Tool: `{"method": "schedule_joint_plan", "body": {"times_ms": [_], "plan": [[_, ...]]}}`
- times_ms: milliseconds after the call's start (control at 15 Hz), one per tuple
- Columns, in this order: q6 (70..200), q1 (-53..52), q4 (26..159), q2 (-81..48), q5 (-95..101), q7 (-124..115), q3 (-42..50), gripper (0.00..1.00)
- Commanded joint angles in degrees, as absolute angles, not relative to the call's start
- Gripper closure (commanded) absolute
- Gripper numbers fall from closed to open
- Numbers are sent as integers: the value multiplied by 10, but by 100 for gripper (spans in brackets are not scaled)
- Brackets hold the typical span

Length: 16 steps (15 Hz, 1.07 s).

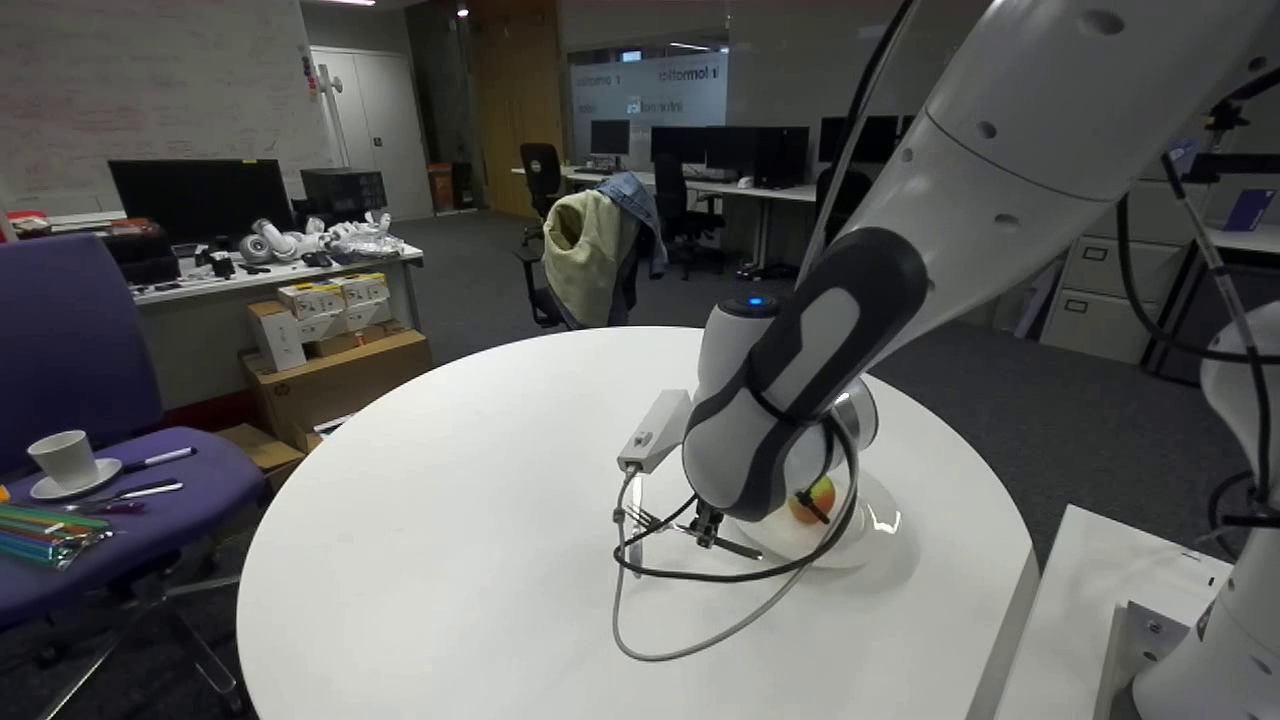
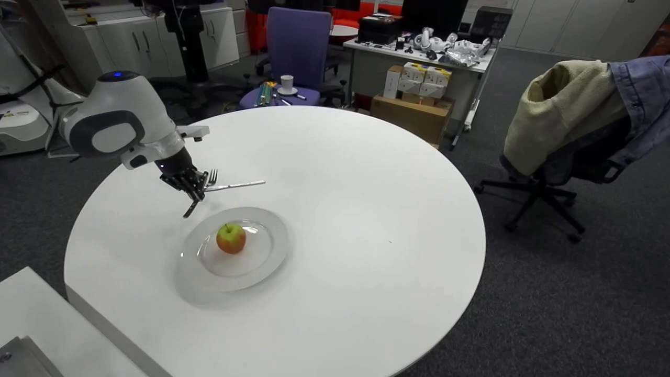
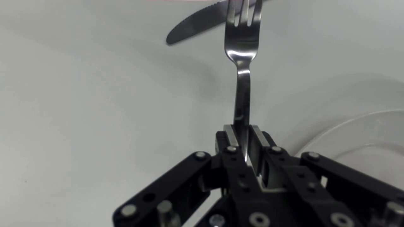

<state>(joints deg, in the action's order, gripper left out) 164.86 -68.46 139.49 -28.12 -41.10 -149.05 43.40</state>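
The jaws, drawn in to a sliver, had the fork (image 3: 242, 44), pads (image 3: 231, 136) against either side of its handle, near the plate (image 2: 277, 235); it cleared the bench (image 2: 366, 209). Stiff metal, probably light, nothing to crush, but that polish looked slick, and a narrow edgewise pinch could let it swivel! Mid-handle, close to balance, seemed the spot to take. Over to the wrist view, and what a look: serrations along the knife (image 3: 197, 23), tines overlapping that blade, yet merely a slice of plate and no sign of the apple (image 2: 231, 239). Both exterior views filled that in: it sat right on the plate, and the fork's tail end poked out beyond the jaws, masked at the wrist.
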Motion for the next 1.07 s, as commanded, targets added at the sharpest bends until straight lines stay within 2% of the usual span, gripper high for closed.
{"method": "schedule_joint_plan", "body": {"times_ms": [0, 600, 1000], "plan": [[1691, -770, 1422, -304, -518, -1490, 489, 96], [1786, -829, 1481, -203, -515, -1438, 455, 96], [1817, -819, 1545, -138, -518, -1414, 397, 96]]}}
